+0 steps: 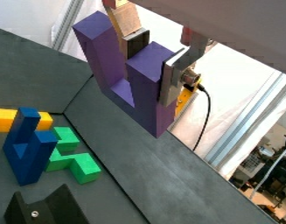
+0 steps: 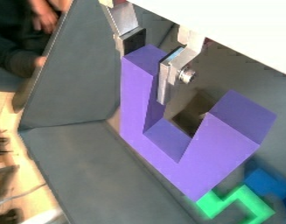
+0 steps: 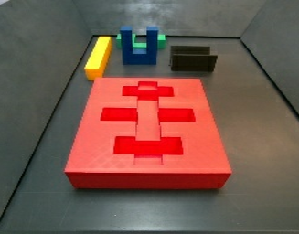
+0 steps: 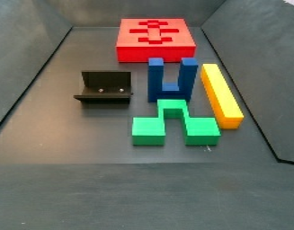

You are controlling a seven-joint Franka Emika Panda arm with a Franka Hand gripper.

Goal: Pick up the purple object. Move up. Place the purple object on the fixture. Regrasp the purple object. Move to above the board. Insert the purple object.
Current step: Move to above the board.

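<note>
My gripper (image 1: pixel 155 63) is shut on one prong of the purple object (image 1: pixel 119 79), a violet U-shaped block that hangs below the fingers, well above the floor. Both wrist views show it, with the gripper (image 2: pixel 151 59) on the purple object (image 2: pixel 180 140). A silver finger (image 1: pixel 174 80) presses the prong's outer face and a dark pad (image 1: pixel 136 44) sits between the prongs. The fixture (image 3: pixel 193 59) stands on the floor at the back, also seen in a side view (image 4: pixel 107 88) and a wrist view (image 1: pixel 45 208). The red board (image 3: pixel 149 128) lies flat in both side views (image 4: pixel 157 36). Neither side view shows the gripper or the purple object.
A blue U-shaped block (image 4: pixel 170 79) stands beside the fixture, with a green block (image 4: pixel 173 121) in front of it and a yellow bar (image 4: pixel 220 92) alongside. The wrist views also show the blue block (image 1: pixel 28 144) and the green block (image 2: pixel 233 206). Dark walls surround the floor.
</note>
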